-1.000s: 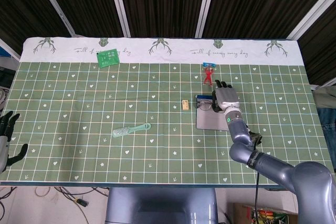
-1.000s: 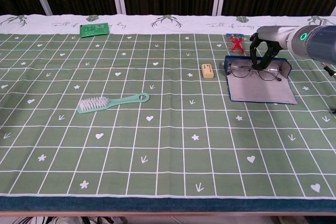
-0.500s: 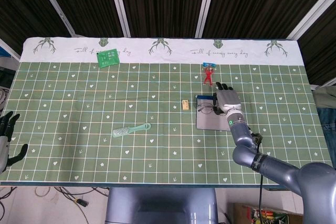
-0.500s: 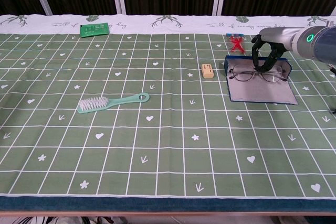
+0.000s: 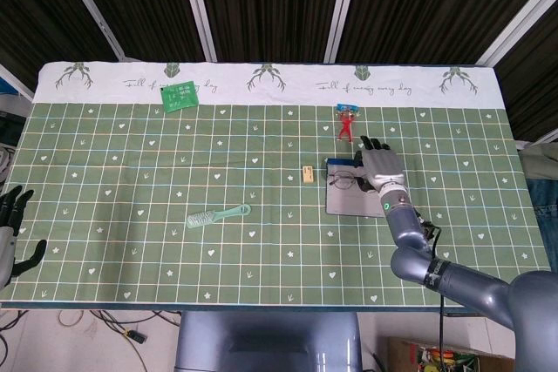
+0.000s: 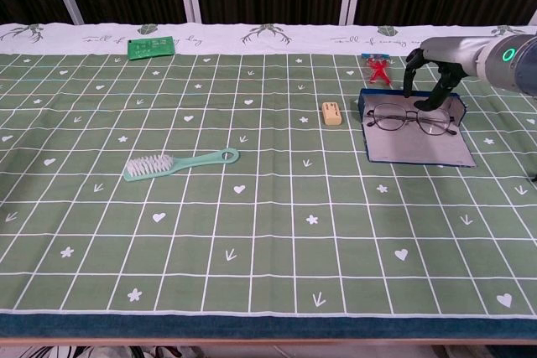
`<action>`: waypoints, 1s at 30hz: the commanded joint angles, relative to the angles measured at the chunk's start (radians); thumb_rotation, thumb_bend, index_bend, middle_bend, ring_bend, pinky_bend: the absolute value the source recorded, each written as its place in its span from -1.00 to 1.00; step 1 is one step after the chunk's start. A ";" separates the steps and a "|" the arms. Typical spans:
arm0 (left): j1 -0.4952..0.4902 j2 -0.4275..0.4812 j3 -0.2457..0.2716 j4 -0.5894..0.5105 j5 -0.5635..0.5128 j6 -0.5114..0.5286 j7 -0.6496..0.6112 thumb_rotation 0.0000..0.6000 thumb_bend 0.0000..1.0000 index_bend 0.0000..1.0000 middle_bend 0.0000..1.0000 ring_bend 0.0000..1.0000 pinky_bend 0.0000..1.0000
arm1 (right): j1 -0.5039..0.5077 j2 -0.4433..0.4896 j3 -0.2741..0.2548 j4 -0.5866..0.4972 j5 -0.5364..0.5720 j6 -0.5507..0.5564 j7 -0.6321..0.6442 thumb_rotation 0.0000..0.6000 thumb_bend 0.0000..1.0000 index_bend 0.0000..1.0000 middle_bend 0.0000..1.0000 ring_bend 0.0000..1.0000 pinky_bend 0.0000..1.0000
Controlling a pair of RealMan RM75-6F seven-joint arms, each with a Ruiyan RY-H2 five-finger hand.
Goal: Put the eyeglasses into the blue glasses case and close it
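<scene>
The right robot hand (image 6: 430,81) is lifting away from the eyeglasses (image 6: 409,118), which it was touching a second ago; its fingers are now spread and holding nothing. The eyeglasses are lying in the open blue glasses case (image 6: 417,147), toward its 12 o'clock end. Placement appears complete, though the seating is hard to confirm from here. Closing the flap is remaining. The left robot hand (image 5: 10,224) is idling open at the 9 o'clock edge of the desk (image 6: 268,232).

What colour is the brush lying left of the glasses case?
The brush is mint green with pale bristles, clearest in the chest view.
</scene>
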 commanded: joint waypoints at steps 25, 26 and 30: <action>-0.001 0.002 0.005 -0.007 0.006 -0.006 -0.011 1.00 -0.29 -0.96 -1.00 -1.00 -1.00 | -0.247 0.132 -0.151 -0.424 -0.346 0.344 0.022 1.00 0.02 -0.82 0.34 0.43 0.73; -0.001 0.003 0.005 -0.007 0.006 -0.006 -0.012 1.00 -0.29 -0.96 -1.00 -1.00 -1.00 | -0.241 0.127 -0.149 -0.422 -0.326 0.333 0.001 1.00 0.04 -0.82 0.35 0.44 0.73; -0.001 0.004 0.004 -0.006 0.004 -0.007 -0.015 1.00 -0.29 -0.96 -1.00 -1.00 -1.00 | -0.227 0.115 -0.145 -0.419 -0.289 0.315 -0.044 1.00 0.15 -0.82 0.39 0.47 0.73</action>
